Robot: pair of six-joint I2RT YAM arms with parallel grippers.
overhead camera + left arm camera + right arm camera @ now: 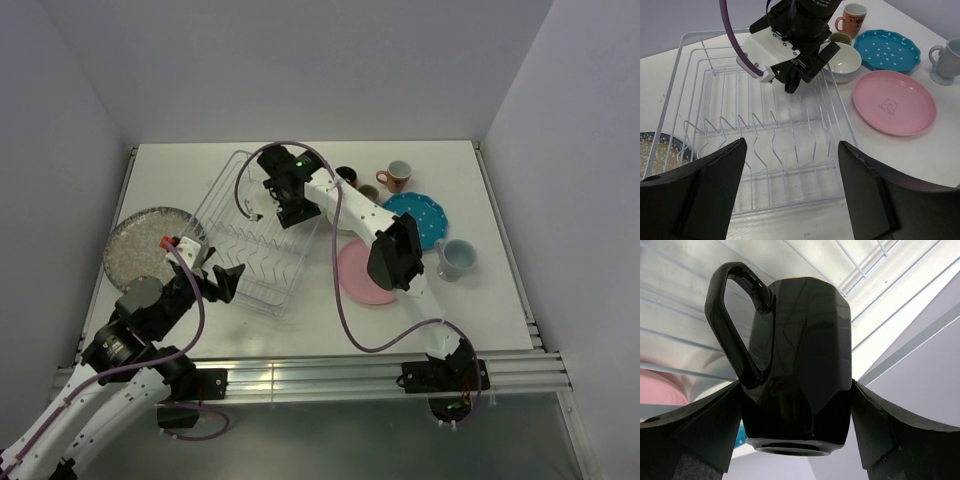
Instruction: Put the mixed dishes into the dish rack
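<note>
a black mug [800, 330] is clamped between the fingers [700, 435] of the right gripper [796, 390]. its side is turned toward the wrist camera, and its handle is seen up and to the left in that view. the mug is held over the far right part of the rack [765, 135], with wires visible behind it. whether the mug touches them cannot be told. the rack is set on the table [300, 325], left of centre, and the right arm is stretched across to it from the right.

the left gripper [790, 185] is held at the rack's near edge and pointed along it. its fingers [705, 190] are spread wide and nothing is held between them.

a speckled plate [150, 245] lies flat just left of the rack and is partly seen through the wires in the left wrist view.

the other dishes are gathered to the right of the rack. a white bowl [842, 62] stands upright just beside the rack's far right corner, and a beige mug [840, 38] is seen just behind it. a dark mug [347, 176] stands next to the beige mug. a pink mug [854, 17] stands farther back. a pink plate [893, 102] lies flat near the bowl, and a teal plate [887, 50] lies just beyond it. a blue mug [947, 62] stands to the right of both plates.
</note>
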